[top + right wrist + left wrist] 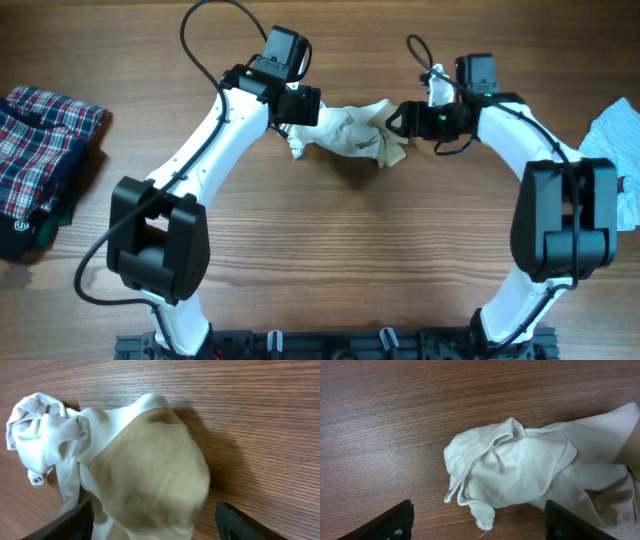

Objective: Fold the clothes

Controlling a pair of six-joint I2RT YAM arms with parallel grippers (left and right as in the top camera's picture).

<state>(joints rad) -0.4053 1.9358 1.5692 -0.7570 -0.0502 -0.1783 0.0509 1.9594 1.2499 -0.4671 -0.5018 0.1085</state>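
Left wrist is showing the left hand (479, 522) released, the shirt (520, 465) lying just ahead of it; the right hand (152, 521) is likewise gaping around the shirt.

Brown wood-grain table (330, 230) under everything, all views.

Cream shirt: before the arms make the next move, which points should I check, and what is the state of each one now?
1. Left gripper free of cloth: ok, jaws wide, nothing pinched.
2. Right gripper ready to grasp: ok, jaws wide over the tan patch.
3. Cream shirt lying flat: not ok, it is crumpled.
4. Shirt between both arms on the table: ok.
5. Plaid garment and pale blue garment apart from it: ok.
6. Sleeves or collar identified: cannot tell.
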